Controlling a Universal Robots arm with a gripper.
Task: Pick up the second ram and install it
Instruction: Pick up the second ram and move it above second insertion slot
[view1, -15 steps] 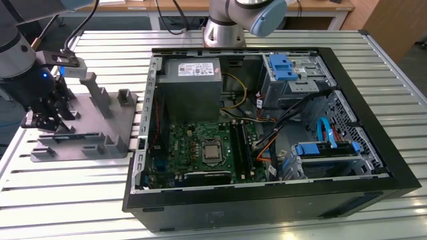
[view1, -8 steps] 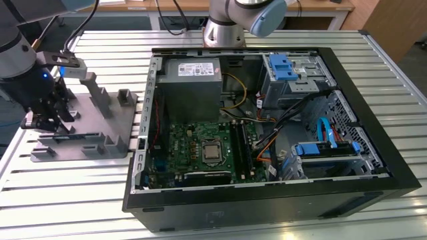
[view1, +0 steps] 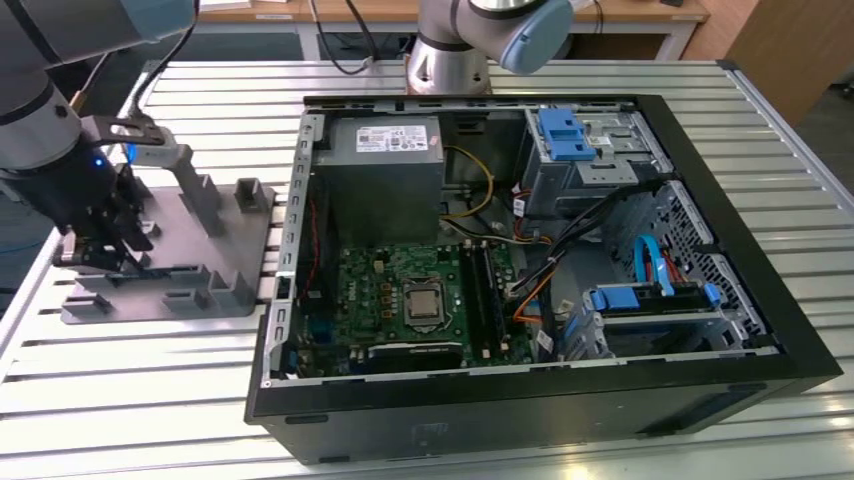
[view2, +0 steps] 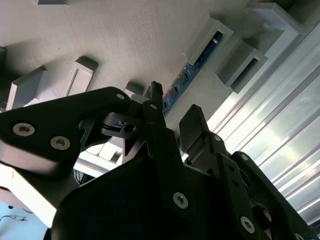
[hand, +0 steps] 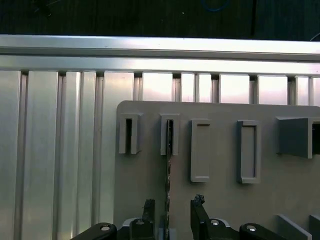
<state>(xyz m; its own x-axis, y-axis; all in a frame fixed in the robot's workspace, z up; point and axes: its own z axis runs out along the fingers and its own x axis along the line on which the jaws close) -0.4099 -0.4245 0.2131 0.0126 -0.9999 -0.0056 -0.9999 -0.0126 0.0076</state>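
— Grey plastic fixture (view1: 180, 255) on a slatted bench (view1: 134, 400), beside an open computer case (view1: 534, 390). Where is the second ram (hand: 169, 165)?
— Standing on edge in the fixture's slotted blocks. The gripper (hand: 172, 207) hangs low over it, its fingers (hand: 198, 205) apart, one each side, with a gap showing on both.
— How will it handle?
— Light, thin and stiff, by the look of it, but fragile. Best pinched across its two flat faces, along the upper edge.

Slatted aluminium table (view1: 787, 200), grey fixture plate (view1: 187, 250) at the exterior view's left, open computer case (view1: 467, 425) beside it
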